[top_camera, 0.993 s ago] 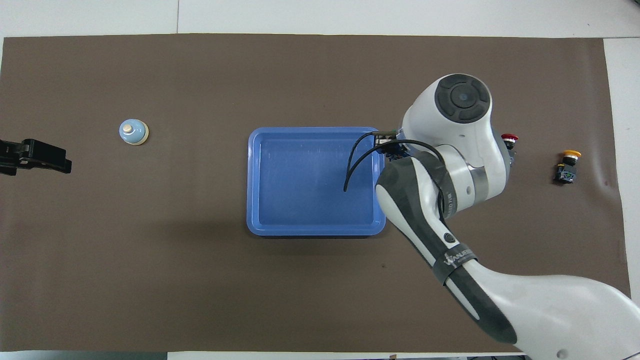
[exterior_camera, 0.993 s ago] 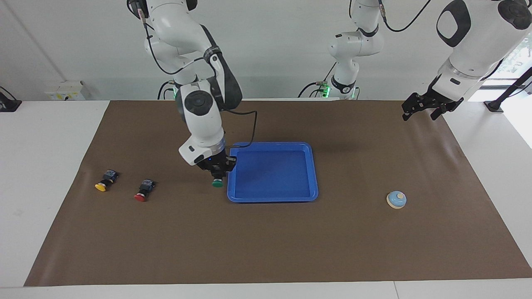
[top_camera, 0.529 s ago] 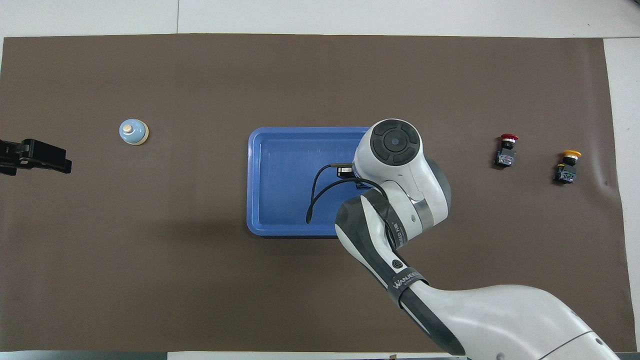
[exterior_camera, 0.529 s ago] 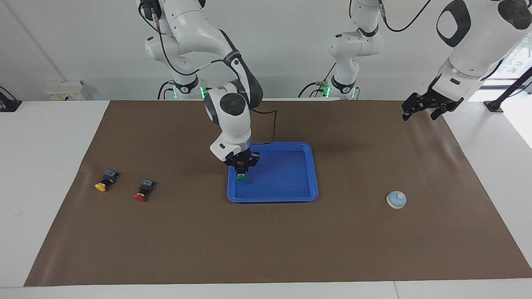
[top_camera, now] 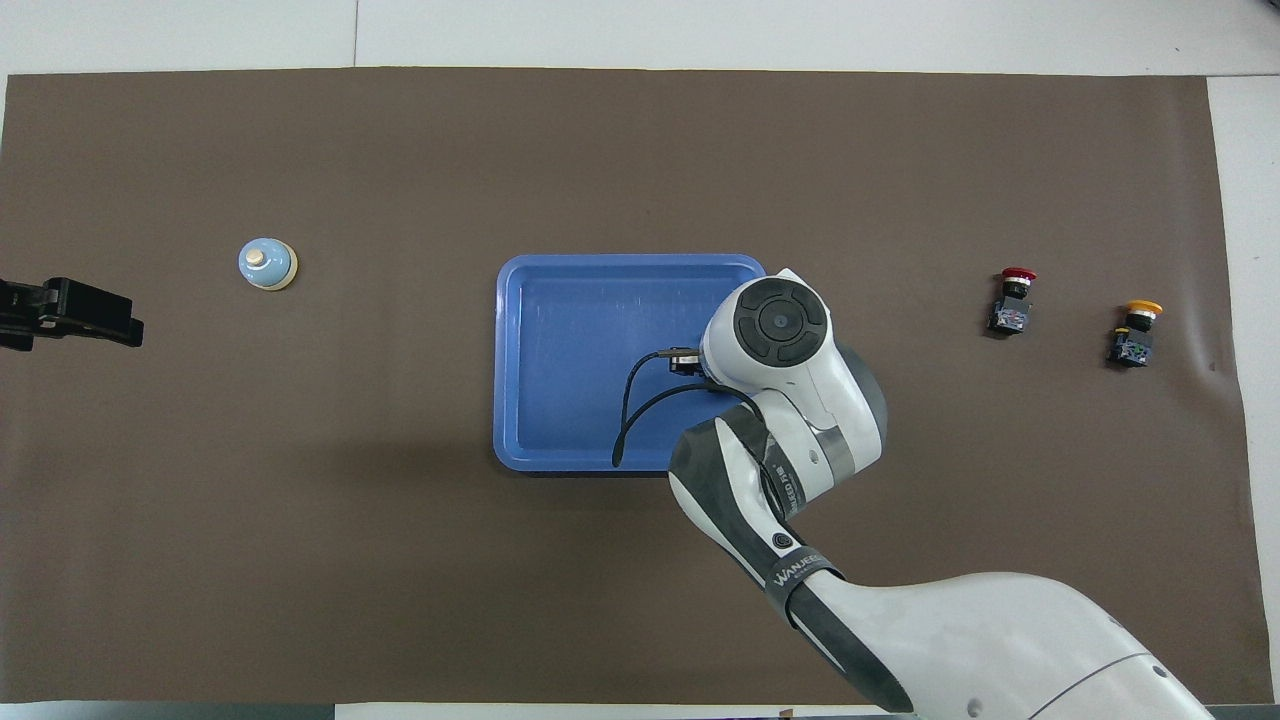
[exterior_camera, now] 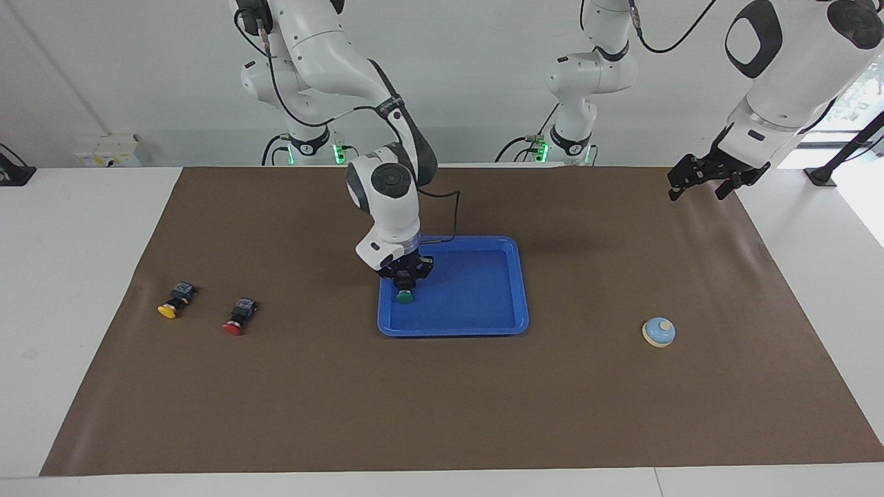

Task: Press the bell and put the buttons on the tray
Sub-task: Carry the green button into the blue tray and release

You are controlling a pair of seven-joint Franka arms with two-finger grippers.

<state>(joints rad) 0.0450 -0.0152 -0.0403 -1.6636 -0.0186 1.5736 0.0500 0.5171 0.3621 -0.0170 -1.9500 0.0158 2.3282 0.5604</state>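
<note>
A green-capped black push-button [exterior_camera: 404,297] is held level over the shallow blue plastic tray [exterior_camera: 497,324]. Red [exterior_camera: 238,317] and yellow [exterior_camera: 174,302] buttons lie toward the right arm's end; the light-blue domed bell [exterior_camera: 658,332] stands toward the left arm's end.

Glossy white arm shells with dark grey joint caps and bands — black cables loop alongside, green lights glow at the bases, and both hands are black.

Overhead: right arm's wrist hides the right gripper [exterior_camera: 404,281] and the green button [exterior_camera: 404,297] entirely, plus part of the tray [top_camera: 520,300] toward right arm's end. Left gripper [top_camera: 70,312] cut off by pic edge. Facing view: whether green button touches tray floor, can't tell
</note>
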